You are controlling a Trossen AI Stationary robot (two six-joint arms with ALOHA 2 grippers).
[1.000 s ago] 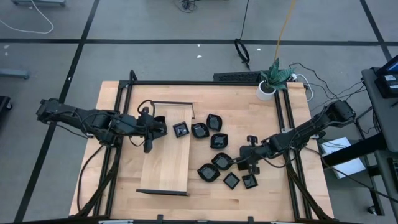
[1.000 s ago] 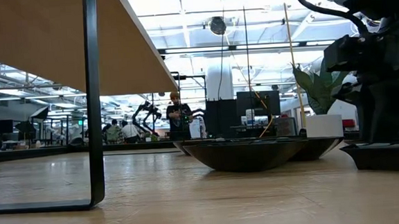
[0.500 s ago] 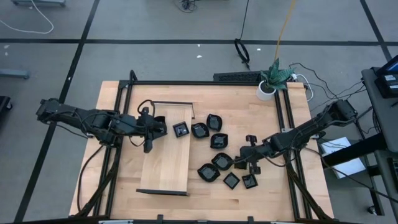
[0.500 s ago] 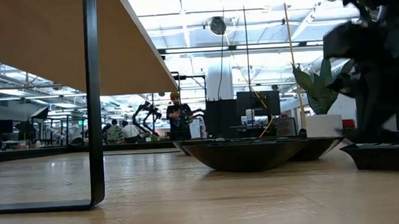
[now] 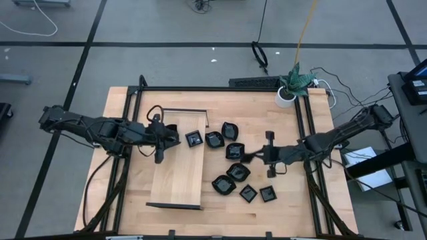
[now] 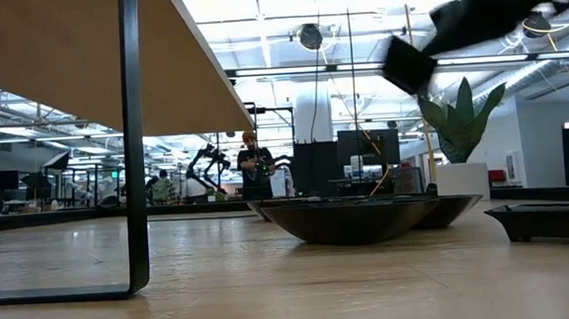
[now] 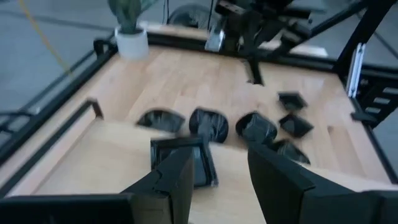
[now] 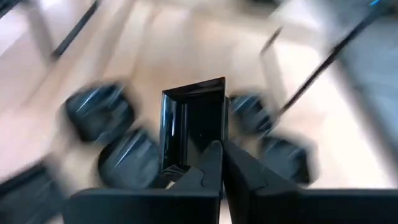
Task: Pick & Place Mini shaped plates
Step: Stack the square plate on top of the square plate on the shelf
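Above counter centre: right gripper [image 5: 248, 157] jaws clamped on square plate [image 8: 194, 127], glossy black, rim partly hidden, blurred. Left gripper [image 7: 214, 177] jaws parted, empty, over wooden board [image 5: 177, 175].

Bare table [image 5: 287, 207] is lying open in front of the plate cluster [image 5: 230, 163] and along its right side. The wooden board [image 5: 179, 160] is filling the middle-left, with the left pincer [image 5: 175, 138] hanging over it. The black frame rails [image 5: 308, 127] and potted plant [image 5: 291, 83] are hemming in the far right corner
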